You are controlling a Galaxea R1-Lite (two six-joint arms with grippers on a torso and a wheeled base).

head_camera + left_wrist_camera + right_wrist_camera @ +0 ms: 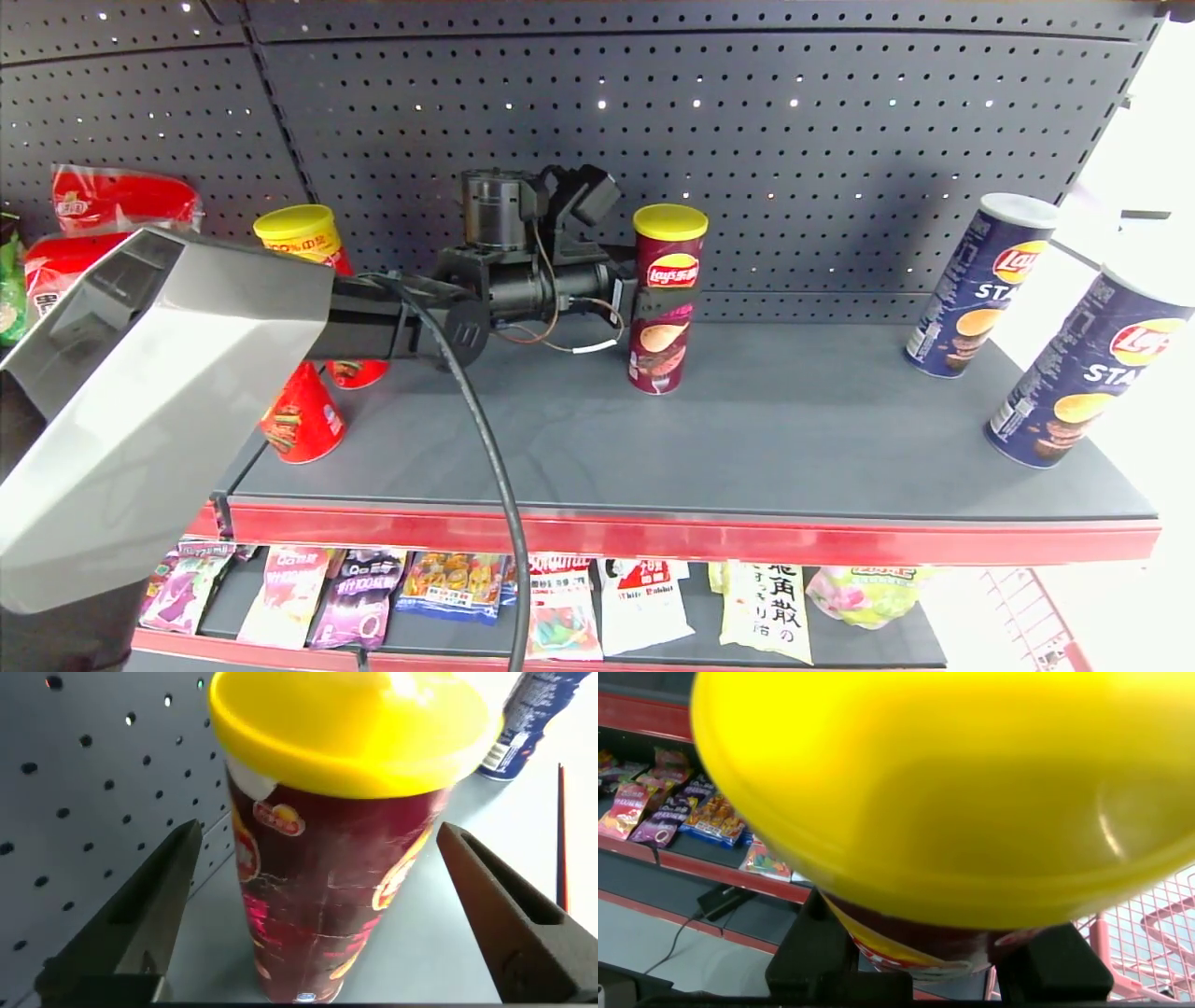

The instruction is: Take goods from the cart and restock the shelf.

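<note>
Nearest us, in the right wrist view: a yellow-lidded can [952, 793] with a red body, clamped between the dark fingers of the right gripper [934, 966]. Its long axis runs toward the lens, lid foremost. The red wire cart [1158, 943] is beyond it.

Head view, large to small:
- Grey shelf [794, 448] with a red front edge and a pegboard [840, 140] behind.
- Two blue cans [980, 285] at the robot's right end, upright, with pale lids.
- One maroon can [672, 271] mid-shelf near the back. We note its long axis vertical, yellow lid up, label facing us.
- The left gripper [665, 303] is spread wide, a finger on each side of it with clear gaps.
- Two red cans [301, 233] at the left end, partly behind the left arm.
- On the can labels we see a round logo and pictured crisps.
- On the lower shelf we count eight snack bags [644, 602].
</note>
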